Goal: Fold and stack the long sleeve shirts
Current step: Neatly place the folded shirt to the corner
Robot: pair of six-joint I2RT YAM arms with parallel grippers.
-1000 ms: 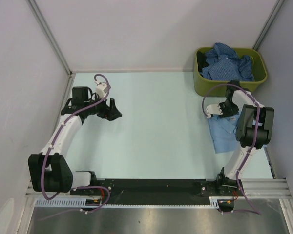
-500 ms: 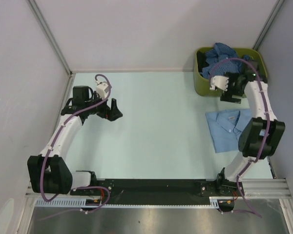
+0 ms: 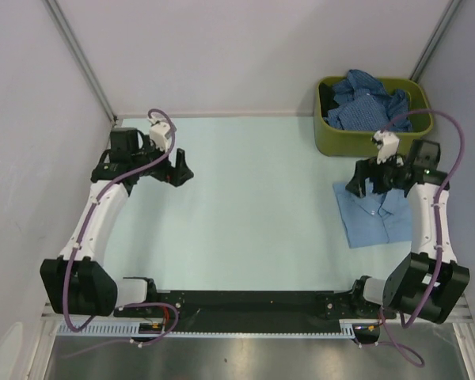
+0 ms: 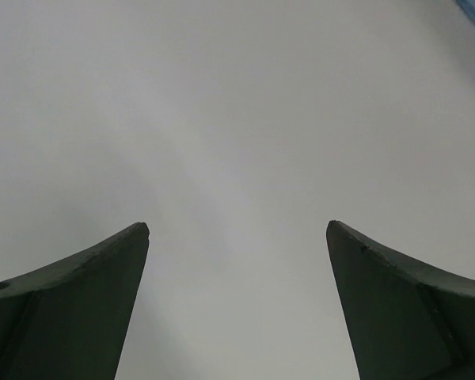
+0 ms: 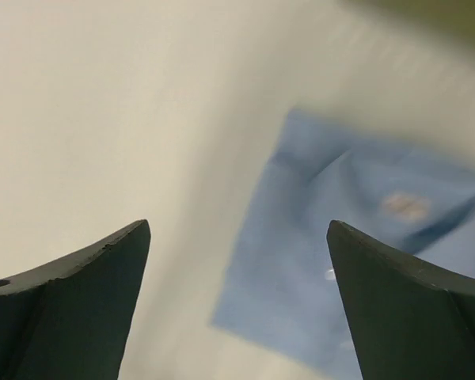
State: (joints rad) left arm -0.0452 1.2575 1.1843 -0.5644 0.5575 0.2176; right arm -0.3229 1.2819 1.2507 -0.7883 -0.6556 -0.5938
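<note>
Jaws on both arms stand wide and empty, the right arm (image 3: 429,218) now back hovering over the folded light blue shirt (image 3: 370,223) on the tabletop (image 3: 253,198) after a swing toward the olive-green bin (image 3: 323,139) beyond, where patterned blue shirts (image 3: 368,107) lie heaped, likely next to fold

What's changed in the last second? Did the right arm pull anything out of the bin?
The right gripper swung from over the folded light blue shirt up to the bin, then back over the shirt. Its jaws are open and empty, so nothing was taken. The left gripper, also open, drifted slightly toward the far wall. The folded shirt, bin and piled shirts look unchanged.
</note>
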